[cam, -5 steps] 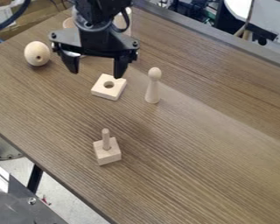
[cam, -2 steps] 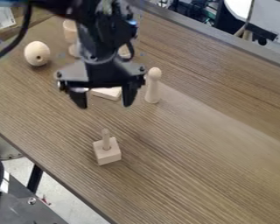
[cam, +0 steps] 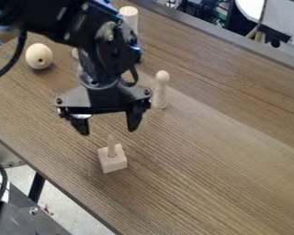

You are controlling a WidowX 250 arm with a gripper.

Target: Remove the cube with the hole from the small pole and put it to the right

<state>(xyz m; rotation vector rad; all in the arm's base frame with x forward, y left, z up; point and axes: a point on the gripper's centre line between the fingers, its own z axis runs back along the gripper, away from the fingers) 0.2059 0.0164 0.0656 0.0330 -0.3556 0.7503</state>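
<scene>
- In the camera view, you are looking at a task whose main work is remaining: the cube with the hole (cam: pixel 114 165) is sitting on the table (cam: pixel 205 174), around the small pole (cam: pixel 111 146), which is rising upright through it.
- Neither the lift nor the placing to the right is showing as done, so you are, in my judgement, only lining up for the grasp.
- You are leaving three things to do, as I judge it: gripping the cube, raising it clear of the pole's top, and setting it down to the right.
- Your arm (cam: pixel 108 53) is coming in from the upper left, and the gripper (cam: pixel 109 129) is hanging downward above the pole, near it.
- Your claw's two fingers are standing well apart, with nothing clamped between them.
- The fingertips are pointing down, one towards each side of the pole, and are sitting higher than the cube, without gripping it.
</scene>
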